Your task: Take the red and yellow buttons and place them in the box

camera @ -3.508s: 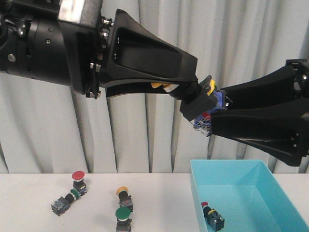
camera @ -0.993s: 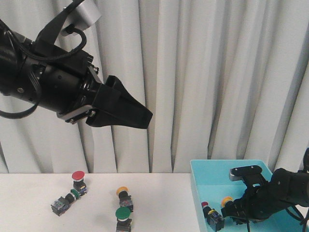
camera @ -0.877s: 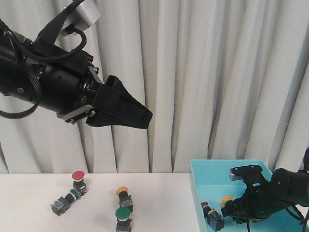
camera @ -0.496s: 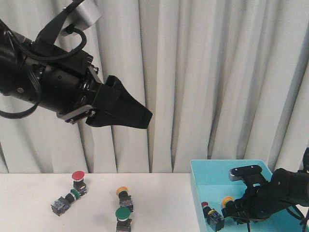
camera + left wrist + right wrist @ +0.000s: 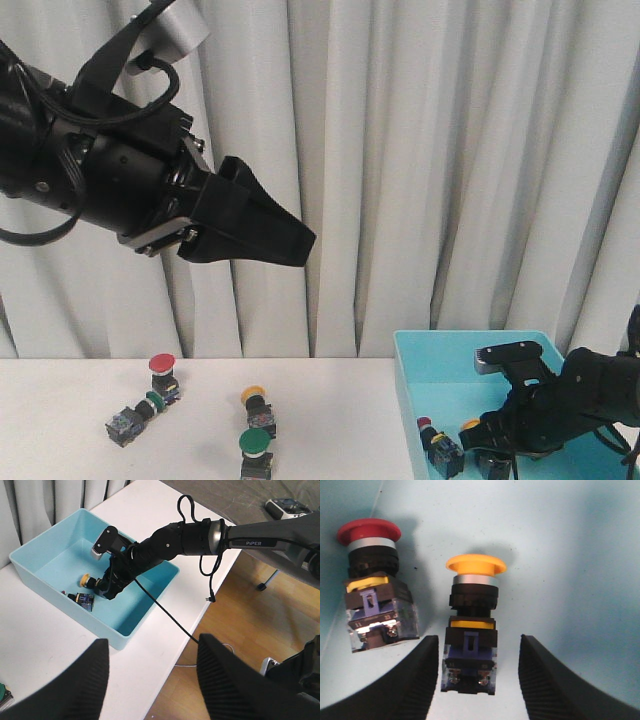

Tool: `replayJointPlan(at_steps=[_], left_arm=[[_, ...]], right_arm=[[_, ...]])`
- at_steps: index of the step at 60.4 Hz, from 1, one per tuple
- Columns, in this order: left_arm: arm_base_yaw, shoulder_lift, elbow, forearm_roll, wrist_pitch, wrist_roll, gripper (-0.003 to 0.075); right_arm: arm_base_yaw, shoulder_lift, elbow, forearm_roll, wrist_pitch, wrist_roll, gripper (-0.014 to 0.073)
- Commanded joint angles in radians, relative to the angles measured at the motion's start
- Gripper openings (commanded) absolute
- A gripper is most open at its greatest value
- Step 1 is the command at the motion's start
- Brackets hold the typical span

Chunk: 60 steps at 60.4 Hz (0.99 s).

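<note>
Right gripper (image 5: pixel 479 680) hovered, jaws wide, astride yellow button (image 5: pixel 472 625) lying beside red button (image 5: pixel 371 585) in box (image 5: pixel 520 345); left gripper (image 5: pixel 150 680) wide, aloft.

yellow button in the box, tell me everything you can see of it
The yellow button has a round yellow mushroom cap, a silver collar, a black ribbed neck, and a dark blocky body with a yellow band, a blue insert and metal screws. It lies on its side on the turquoise box floor, beside a red button, not touching it. The right pincer is open around its body; contact is unclear.
</note>
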State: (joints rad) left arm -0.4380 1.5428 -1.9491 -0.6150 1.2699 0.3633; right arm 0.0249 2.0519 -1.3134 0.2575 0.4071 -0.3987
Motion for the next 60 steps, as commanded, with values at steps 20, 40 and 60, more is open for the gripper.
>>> replayJointPlan(at_steps=[20,40,60], left_arm=[[-0.005,-0.038,-0.025,-0.028,-0.020,-0.010,0.0325],[-0.005,-0.038,-0.024,0.163,-0.020,-0.010,-0.0008],[-0.005,-0.164,0.176,0.183,-0.084,0.006,-0.0007]], right_arm=[[-0.005,-0.350,-0.030,0.005,-0.030,-0.009,0.0316],[-0.002,-0.671,-0.025,0.131,0.097,-0.068,-0.0009],[-0.003,-1.049,0.321,0.390,0.074,-0.344,-0.0007]])
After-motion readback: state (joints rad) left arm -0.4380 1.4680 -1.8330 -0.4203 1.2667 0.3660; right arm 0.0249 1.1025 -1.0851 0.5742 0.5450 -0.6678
